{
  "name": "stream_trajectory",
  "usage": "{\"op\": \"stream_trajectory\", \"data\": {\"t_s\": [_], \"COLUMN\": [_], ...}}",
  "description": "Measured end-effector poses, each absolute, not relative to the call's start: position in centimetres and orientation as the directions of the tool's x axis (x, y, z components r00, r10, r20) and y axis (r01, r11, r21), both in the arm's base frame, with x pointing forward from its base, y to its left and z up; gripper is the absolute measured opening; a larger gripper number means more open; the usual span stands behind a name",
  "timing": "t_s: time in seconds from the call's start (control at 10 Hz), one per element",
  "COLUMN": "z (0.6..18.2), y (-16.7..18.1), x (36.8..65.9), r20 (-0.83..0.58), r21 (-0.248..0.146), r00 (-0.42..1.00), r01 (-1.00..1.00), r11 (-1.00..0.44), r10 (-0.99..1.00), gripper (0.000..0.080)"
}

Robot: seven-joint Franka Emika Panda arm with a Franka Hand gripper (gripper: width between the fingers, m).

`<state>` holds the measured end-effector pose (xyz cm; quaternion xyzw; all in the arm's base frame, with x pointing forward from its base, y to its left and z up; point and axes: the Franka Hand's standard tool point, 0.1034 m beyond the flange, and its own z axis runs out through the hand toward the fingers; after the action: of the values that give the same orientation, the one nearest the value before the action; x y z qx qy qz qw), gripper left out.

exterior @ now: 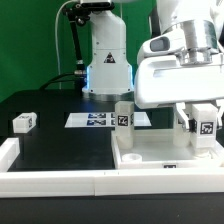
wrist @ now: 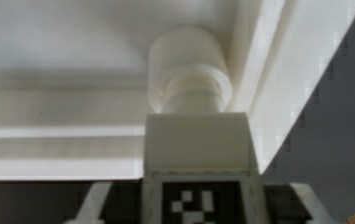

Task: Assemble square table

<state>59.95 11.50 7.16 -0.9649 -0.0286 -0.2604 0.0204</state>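
The square table's white rimmed panel [exterior: 150,157] lies at the front on the exterior view's right. One white tagged leg [exterior: 123,116] stands upright at its far corner. My gripper [exterior: 204,133] is shut on a second leg [exterior: 206,126], held upright over the panel's other far corner. In the wrist view that leg [wrist: 197,140] sits between my fingers [wrist: 103,203], tag facing the camera. Its round end [wrist: 188,75] meets the panel [wrist: 67,60] right in the rim's inner corner. A third leg [exterior: 24,122] lies loose on the black surface on the exterior view's left.
The marker board [exterior: 100,119] lies flat behind the panel, in front of the arm's base [exterior: 107,70]. A long low white wall [exterior: 50,180] edges the black surface along the front and the exterior view's left.
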Motion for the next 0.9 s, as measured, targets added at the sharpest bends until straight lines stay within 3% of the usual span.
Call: {"op": "stream_trajectory", "data": {"t_s": [0.3,0.9], "z": [6.31,6.32], "y": [11.62,11.49], "x": [59.65,59.73], "r20": [0.503,0.51], "r21": [-0.019,-0.015], "r00": [0.863,0.859], "r01": [0.068,0.07], "r11": [-0.997,-0.997], "r10": [0.05,0.052], "gripper": [0.0287,0.0287]}}
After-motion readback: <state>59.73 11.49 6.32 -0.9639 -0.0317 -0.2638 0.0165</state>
